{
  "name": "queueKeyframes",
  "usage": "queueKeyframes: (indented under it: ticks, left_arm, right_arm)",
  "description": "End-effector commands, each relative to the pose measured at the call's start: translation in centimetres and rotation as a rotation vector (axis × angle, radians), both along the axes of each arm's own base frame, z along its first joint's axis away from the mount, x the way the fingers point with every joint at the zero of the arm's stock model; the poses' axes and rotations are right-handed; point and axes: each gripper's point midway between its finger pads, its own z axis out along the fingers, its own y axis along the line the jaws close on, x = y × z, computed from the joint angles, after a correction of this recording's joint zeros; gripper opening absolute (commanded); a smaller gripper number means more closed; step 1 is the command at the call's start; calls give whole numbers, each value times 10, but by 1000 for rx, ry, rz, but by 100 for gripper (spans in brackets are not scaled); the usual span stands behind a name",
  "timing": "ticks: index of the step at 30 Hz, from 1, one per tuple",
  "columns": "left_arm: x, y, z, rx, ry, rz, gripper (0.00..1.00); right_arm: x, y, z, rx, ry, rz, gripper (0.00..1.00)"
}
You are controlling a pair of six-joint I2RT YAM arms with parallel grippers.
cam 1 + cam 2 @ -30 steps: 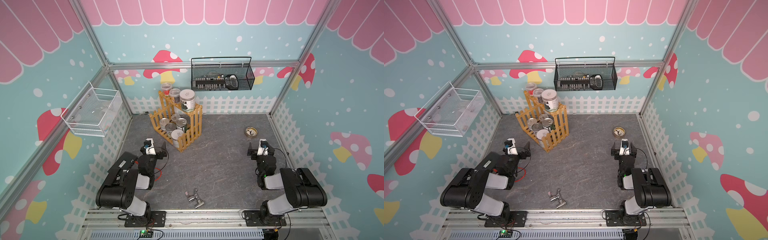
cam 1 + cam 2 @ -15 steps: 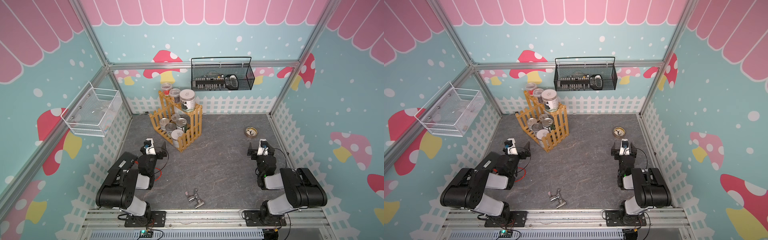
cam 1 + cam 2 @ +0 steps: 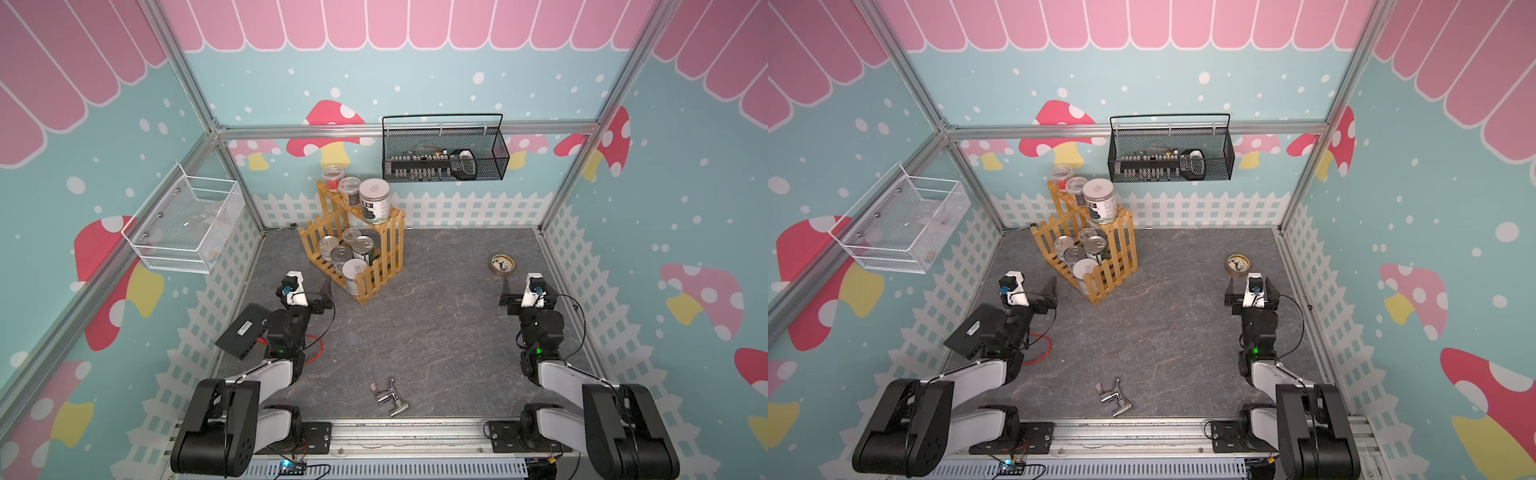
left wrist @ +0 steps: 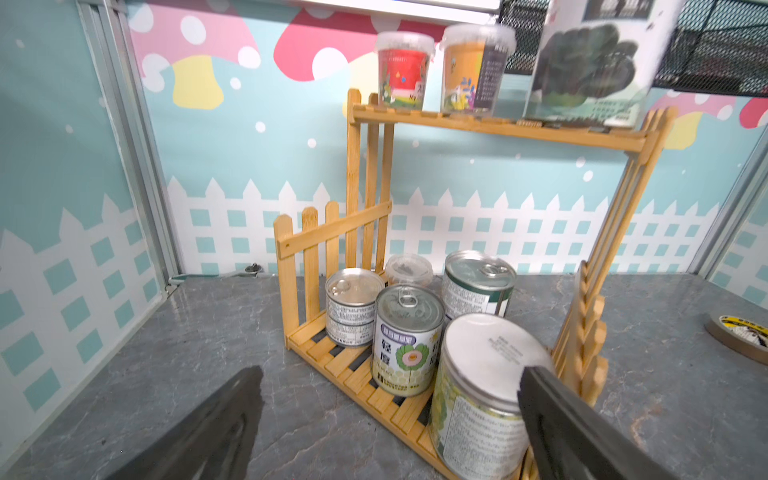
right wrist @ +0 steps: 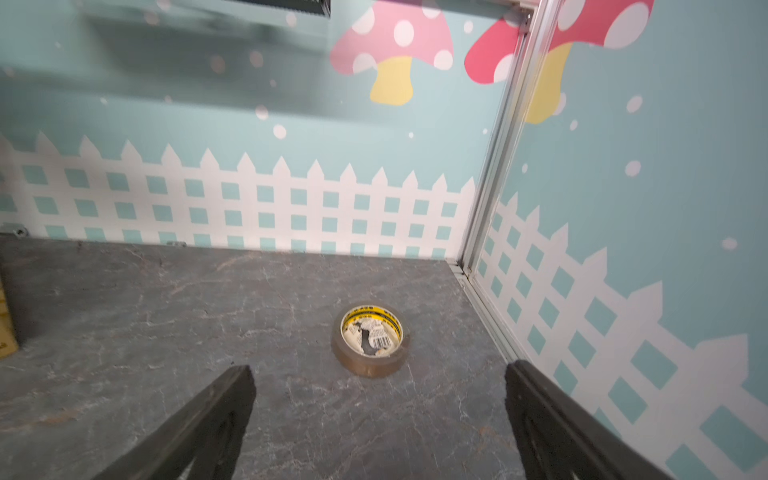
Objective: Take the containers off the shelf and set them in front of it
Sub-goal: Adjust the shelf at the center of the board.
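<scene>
Containers (image 4: 409, 340) stand upright, lids up, on the diagonally set shelf (image 4: 498, 126).

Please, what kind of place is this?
Likely a robot training cell, decorated like a toy garden: printed mushroom walls on an aluminium frame, two robot arms bolted to a front rail, a wooden shelf of containers.

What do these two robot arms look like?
The left arm and right arm have chunky black joints, white shells and thin black cables. Each ends in two black, wedge-shaped fingers. A red wire loops beside the left one.
</scene>
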Motion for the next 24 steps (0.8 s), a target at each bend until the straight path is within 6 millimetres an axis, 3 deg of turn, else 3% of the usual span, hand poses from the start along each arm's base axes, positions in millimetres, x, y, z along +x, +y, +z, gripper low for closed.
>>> queueKeyframes:
  ticks: [1, 4, 7, 13, 18, 24]
  left_arm:
    - [-1, -10, 3, -27, 77, -47, 99]
    - [-5, -24, 14, -52, 101, -107, 99]
    - [-10, -49, 18, -46, 139, -202, 99]
    - [-24, -108, 1, 44, 244, -377, 99]
    - [-15, -113, -16, 67, 337, -418, 99]
    - [1, -122, -12, 100, 322, -566, 96]
  right_arm:
    - [-1, 19, -3, 39, 110, 103, 99]
    - [-5, 39, 14, 68, 135, 222, 99]
    - [-7, 65, 31, 104, 172, 374, 99]
    - [-23, 103, 62, 140, 239, 612, 99]
    - [-41, 124, 76, 158, 290, 754, 99]
    - [-48, 132, 83, 148, 290, 784, 99]
